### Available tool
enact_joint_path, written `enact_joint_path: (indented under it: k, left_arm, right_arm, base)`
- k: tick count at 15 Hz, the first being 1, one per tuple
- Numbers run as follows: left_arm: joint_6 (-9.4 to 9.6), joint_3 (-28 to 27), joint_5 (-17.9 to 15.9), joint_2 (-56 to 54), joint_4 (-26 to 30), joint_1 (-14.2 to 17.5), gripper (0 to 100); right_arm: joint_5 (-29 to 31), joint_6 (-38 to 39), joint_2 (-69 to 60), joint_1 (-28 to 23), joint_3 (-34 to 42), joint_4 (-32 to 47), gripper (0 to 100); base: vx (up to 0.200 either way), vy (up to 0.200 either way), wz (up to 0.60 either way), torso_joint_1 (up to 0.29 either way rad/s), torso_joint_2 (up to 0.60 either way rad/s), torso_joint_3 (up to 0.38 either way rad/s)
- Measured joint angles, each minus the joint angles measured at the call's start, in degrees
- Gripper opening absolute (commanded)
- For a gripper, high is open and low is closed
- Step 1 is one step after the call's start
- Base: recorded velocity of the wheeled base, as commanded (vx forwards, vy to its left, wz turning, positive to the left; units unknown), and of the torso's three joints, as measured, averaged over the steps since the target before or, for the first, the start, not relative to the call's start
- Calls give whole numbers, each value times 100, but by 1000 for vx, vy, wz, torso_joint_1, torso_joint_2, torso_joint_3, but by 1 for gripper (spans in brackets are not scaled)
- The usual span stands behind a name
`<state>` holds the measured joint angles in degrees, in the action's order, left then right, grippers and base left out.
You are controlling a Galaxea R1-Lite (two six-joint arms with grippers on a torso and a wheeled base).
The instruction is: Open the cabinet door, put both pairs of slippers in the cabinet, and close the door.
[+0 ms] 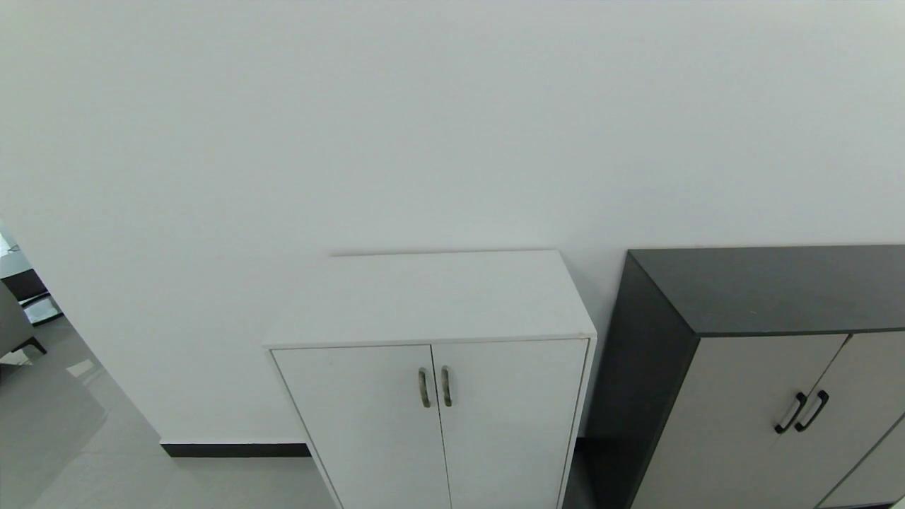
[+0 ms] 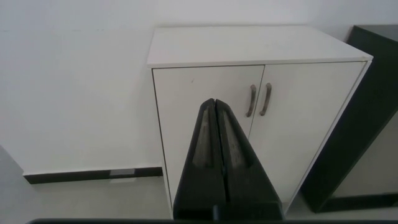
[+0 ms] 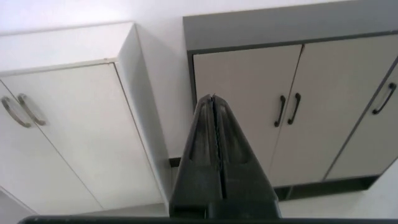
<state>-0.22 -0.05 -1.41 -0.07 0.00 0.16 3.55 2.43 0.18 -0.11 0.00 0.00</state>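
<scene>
A white two-door cabinet stands against the wall, both doors closed, with two metal handles side by side at the middle. In the left wrist view my left gripper is shut with nothing in it, held some way in front of the white cabinet's left door. My right gripper is also shut and empty, in front of the dark cabinet's left door.
A dark-framed cabinet with grey doors and black handles stands right of the white one, a narrow gap between them. Grey tiled floor lies open to the left, with furniture legs at the far left edge.
</scene>
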Motion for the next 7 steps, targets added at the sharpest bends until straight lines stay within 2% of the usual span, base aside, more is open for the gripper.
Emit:
enact_joint_path:
  k: [7]
  left_arm:
    - [0,-5,0,0,0,0,0]
  right_arm:
    - [-2,-18,-28,1,0,2,0]
  base:
    - [0,0,0,0,0,0]
